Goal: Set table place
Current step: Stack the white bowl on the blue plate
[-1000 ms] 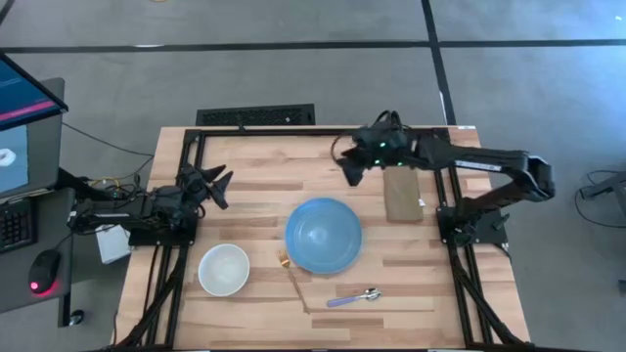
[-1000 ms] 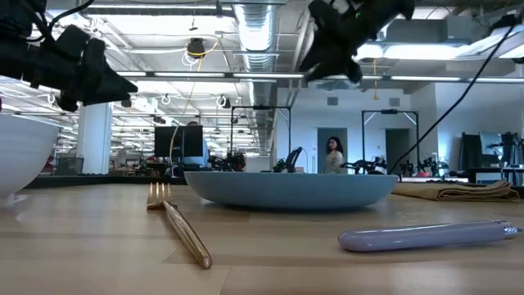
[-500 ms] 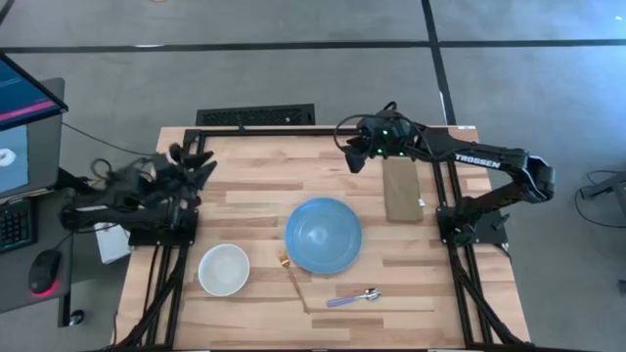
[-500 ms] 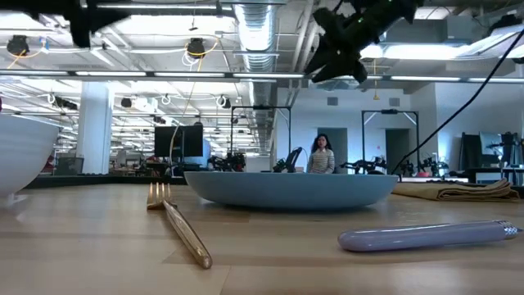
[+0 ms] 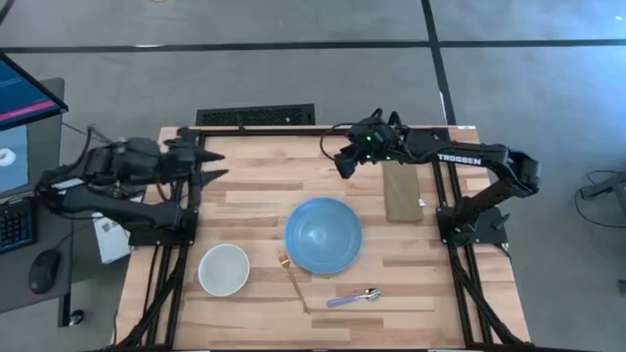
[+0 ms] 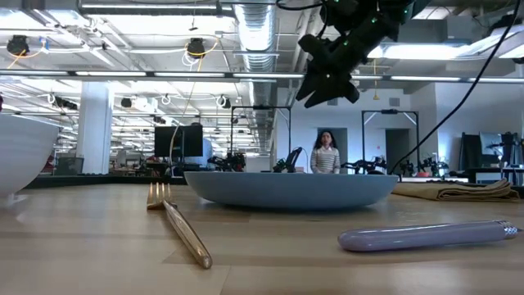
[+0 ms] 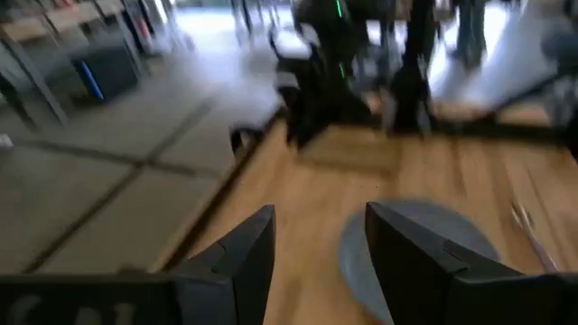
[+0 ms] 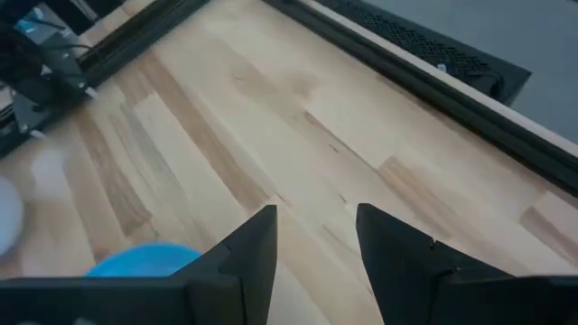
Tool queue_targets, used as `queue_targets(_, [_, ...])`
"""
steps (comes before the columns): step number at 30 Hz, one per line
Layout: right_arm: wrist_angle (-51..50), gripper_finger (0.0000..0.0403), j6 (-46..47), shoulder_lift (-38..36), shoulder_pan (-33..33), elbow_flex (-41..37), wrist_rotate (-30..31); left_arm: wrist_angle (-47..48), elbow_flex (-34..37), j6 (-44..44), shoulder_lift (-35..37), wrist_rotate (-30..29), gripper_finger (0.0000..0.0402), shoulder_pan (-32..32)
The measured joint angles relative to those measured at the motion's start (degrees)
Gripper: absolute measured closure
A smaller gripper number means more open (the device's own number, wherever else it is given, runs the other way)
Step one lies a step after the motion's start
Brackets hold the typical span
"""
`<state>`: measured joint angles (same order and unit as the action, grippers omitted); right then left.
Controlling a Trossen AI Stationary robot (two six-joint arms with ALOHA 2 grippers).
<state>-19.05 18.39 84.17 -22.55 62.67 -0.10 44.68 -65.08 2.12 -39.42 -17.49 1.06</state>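
A blue plate (image 5: 324, 236) rests near the middle of the wooden table (image 5: 254, 200). A white bowl (image 5: 224, 269) stands left of it. A gold fork (image 5: 292, 277) lies by the plate's near left rim, and a lavender-handled spoon (image 5: 353, 296) lies nearer the near edge. An olive-brown pad (image 5: 402, 191) lies flat to the plate's far right. My left gripper (image 5: 213, 164) hovers open over the table's far left part. My right gripper (image 5: 344, 164) hovers open beyond the plate, left of the pad; the low view shows the right gripper (image 6: 326, 82) high above the plate (image 6: 291, 190).
A black metal frame (image 5: 256, 129) edges the table, and both arm bases stand on its side rails. A monitor, keyboard and mouse sit off the table's left. Bare wood lies between the two grippers along the far edge. A person stands far off in the room behind.
My left arm has risen out of the low view and swung toward the far edge, its gripper still open. My right gripper has drawn a little toward the table's left and dipped slightly. The person in the background has shifted only slightly.
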Motion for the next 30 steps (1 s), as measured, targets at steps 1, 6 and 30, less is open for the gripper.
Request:
queue_targets(1, [0.76,0.0227,0.00,-0.16,0.00,0.00,0.00,4.40,-2.75,1.38,-2.39,0.86,0.0237,0.00])
queue_targets(6, [2.83,0.0226,-0.48,-1.60,-0.65,0.03,0.02,23.26,-13.81,12.58,-11.36,4.36,0.0237,0.00])
queue_targets(30, [1.66,0.0227,-4.98,-2.11,-2.52,0.04,0.06,40.43,-11.71,21.66,-27.13,17.12,0.0237,-4.83])
